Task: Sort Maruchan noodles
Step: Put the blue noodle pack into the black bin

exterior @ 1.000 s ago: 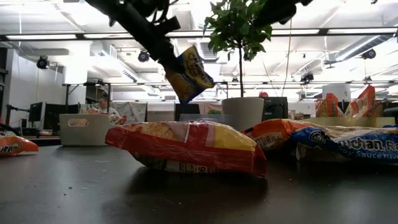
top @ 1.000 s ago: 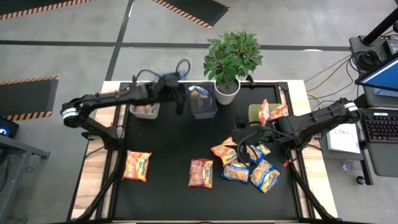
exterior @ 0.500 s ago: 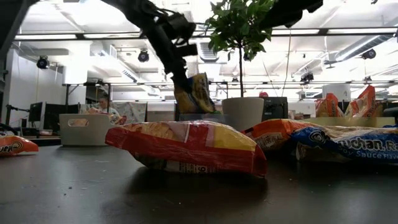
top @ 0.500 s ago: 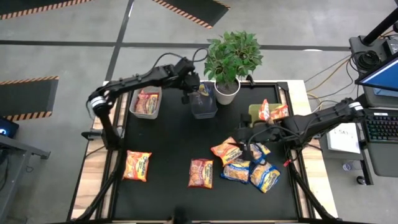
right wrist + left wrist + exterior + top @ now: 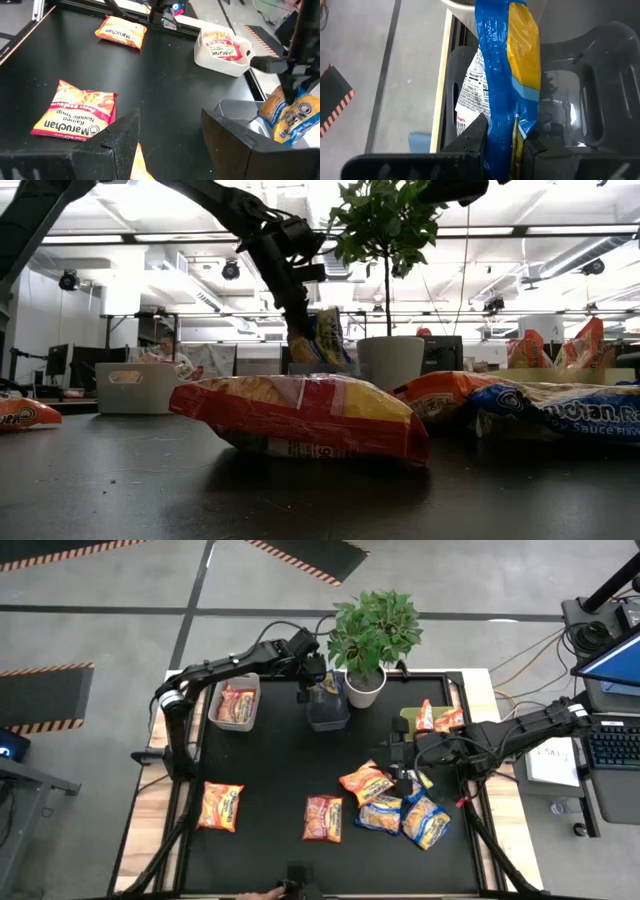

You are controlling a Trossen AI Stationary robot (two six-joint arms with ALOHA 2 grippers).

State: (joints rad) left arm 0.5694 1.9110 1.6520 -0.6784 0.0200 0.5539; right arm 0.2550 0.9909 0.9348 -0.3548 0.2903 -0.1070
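one blue-and-yellow packet (image 5: pixel 512 75) hangs pinched by its edge in the left gripper (image 5: pixel 507 142) above the dark bin (image 5: pixel 327 710); we judge it light, crinkly, slippery (crush-prone); right gripper (image 5: pixel 170 130) gapes, empty.

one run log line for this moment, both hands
left hand: shut on blue-and-yellow packet, over dark bin | right hand: open, above packet pile | grey bin: red packets inside

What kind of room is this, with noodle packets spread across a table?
Probably a robotics lab or workshop in an open office. Striped hazard tape marks the grey floor, desks with monitors sit under an exposed ceiling, and a laptop with cables stands beside the black table.
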